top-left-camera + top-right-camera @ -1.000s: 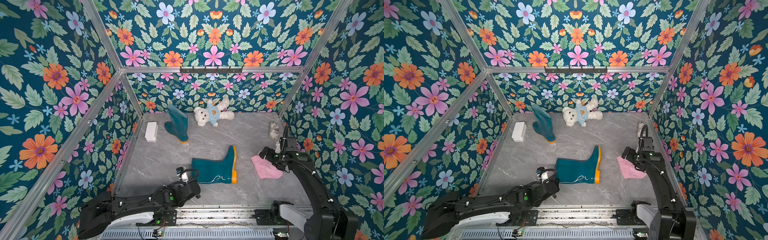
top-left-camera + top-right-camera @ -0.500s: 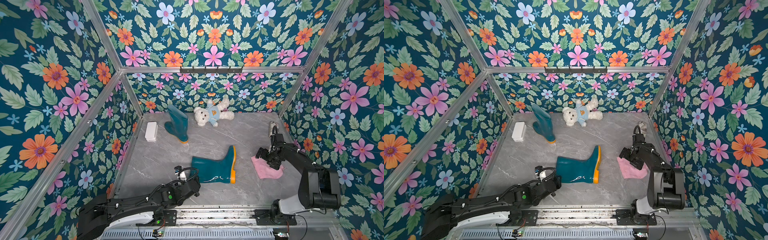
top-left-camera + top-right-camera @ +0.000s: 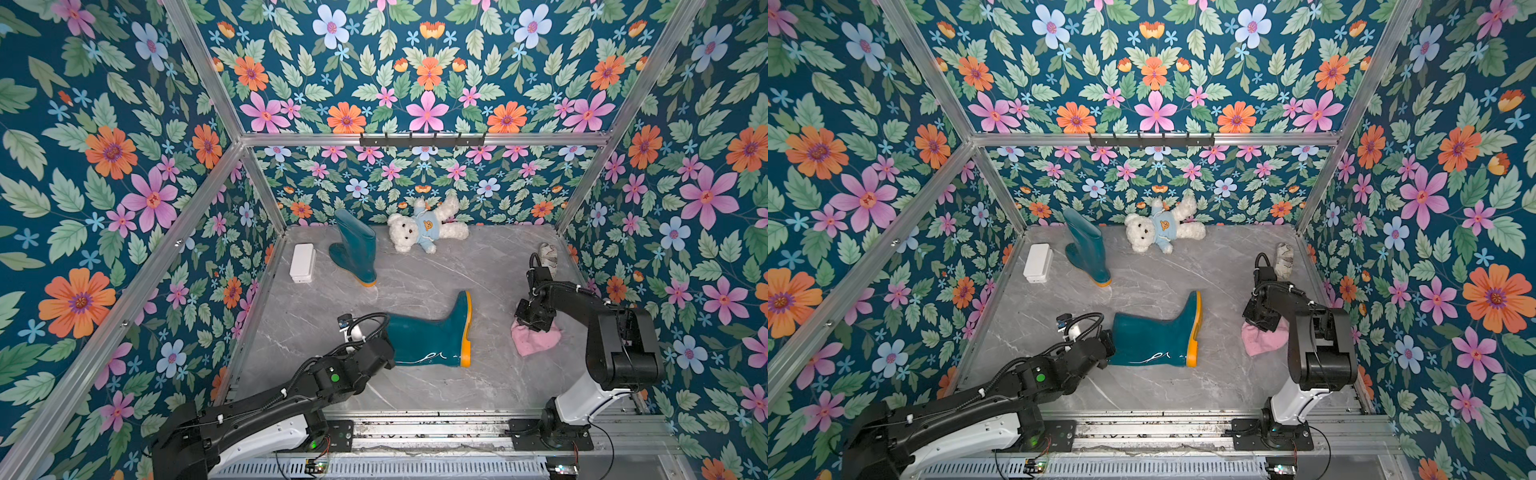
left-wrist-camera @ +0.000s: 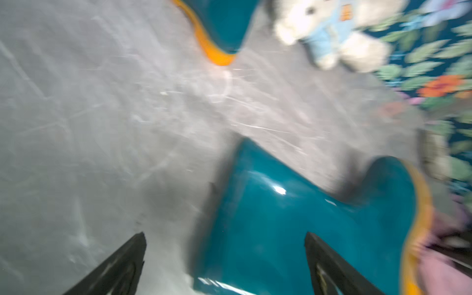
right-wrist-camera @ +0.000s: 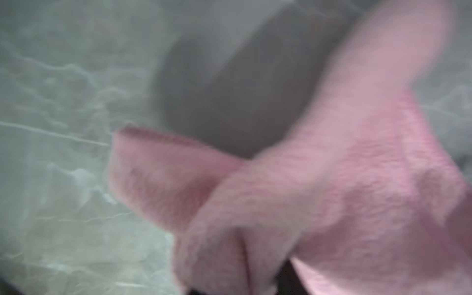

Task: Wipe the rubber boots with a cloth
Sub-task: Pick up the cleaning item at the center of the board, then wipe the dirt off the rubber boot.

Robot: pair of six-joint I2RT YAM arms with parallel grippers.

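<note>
The right claw [image 3: 533, 323] is clenched on the cloth [image 3: 536, 340] at the right side of the table [image 3: 419, 395]. The right wrist view shows a fold gathered up into the grip. In both top views the rest of the cloth appears to rest on the surface. The near boot [image 3: 432, 338] lies on its side mid-table, to the left of the cloth and apart from it, with bare table between. Its long axis runs across the table, with the shaft mouth toward the left arm and the orange sole facing the cloth. The toe points to the back wall. The left claw [image 4: 224, 233] is spread wide at the shaft mouth and grasps nothing. One finger [image 4: 332, 265] overlaps the shaft and the other is over bare table. Blur hides whether either finger touches the boot. The far boot [image 3: 355, 249] stands upright at the back left, just beside a white box [image 3: 303, 262], with its toe toward the left. Judgement: the coming move is a leftward carry of the cloth to the sole end. The right arm is nearer the sole, and the left arm is placed to steady the shaft.
</note>
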